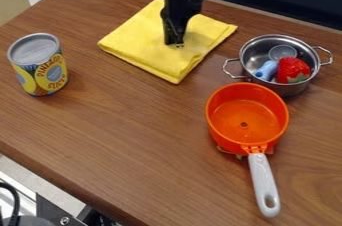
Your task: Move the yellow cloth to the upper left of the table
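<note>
Toward the top of the table (pixel 120 130), a little left of the middle of the camera view, the yellow cloth (pixel 137 40) lies flat and folded, its near corner pointing down toward the viewer. The black gripper (pixel 175 45) hangs straight down over it, its tip at about the middle of the cloth, where faint creases show. Whether it is apart, together or clamped on the fabric, I cannot tell from this angle. As I judge it, the job is at the grasping stage: the arm is well placed, but the cloth sits short of the table's upper left corner, so the pull or carry that way, the letting go and the backing off are all left to do. Just right of the cloth stands the metal pot (pixel 287 89), with a toy strawberry (pixel 292 68), a blue piece (pixel 266 70) and a small clear cup (pixel 282 52) inside. Below that is the orange pan (pixel 227 120), and off to the left, apart from the cloth, the pineapple can (pixel 48 76); none of these needs moving.
</note>
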You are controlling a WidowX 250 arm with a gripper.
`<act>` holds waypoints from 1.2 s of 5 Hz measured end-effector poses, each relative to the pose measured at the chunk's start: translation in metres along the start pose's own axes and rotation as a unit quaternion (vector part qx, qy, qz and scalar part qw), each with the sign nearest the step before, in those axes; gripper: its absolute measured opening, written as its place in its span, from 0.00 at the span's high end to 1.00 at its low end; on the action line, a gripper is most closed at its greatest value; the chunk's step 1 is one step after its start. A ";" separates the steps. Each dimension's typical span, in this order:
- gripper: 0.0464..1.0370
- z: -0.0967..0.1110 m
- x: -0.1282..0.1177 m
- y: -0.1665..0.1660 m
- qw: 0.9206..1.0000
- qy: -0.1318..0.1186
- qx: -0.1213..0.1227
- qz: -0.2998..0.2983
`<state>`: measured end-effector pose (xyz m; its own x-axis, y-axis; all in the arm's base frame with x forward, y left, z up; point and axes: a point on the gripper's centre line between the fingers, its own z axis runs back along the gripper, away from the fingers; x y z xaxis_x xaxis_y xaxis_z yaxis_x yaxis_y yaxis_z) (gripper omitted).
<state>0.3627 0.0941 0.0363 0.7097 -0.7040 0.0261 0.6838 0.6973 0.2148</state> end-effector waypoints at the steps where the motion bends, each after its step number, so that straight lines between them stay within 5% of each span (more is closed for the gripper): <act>1: 0.99 0.001 -0.022 0.004 1.000 -0.010 -0.020 0.004; 3: 0.99 0.000 -0.058 0.017 1.000 0.001 -0.015 0.016; 6: 0.99 -0.002 -0.071 0.034 0.999 -0.003 -0.023 0.039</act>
<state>0.3357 0.1675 0.0401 0.7602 -0.6480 0.0478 0.6334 0.7554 0.1677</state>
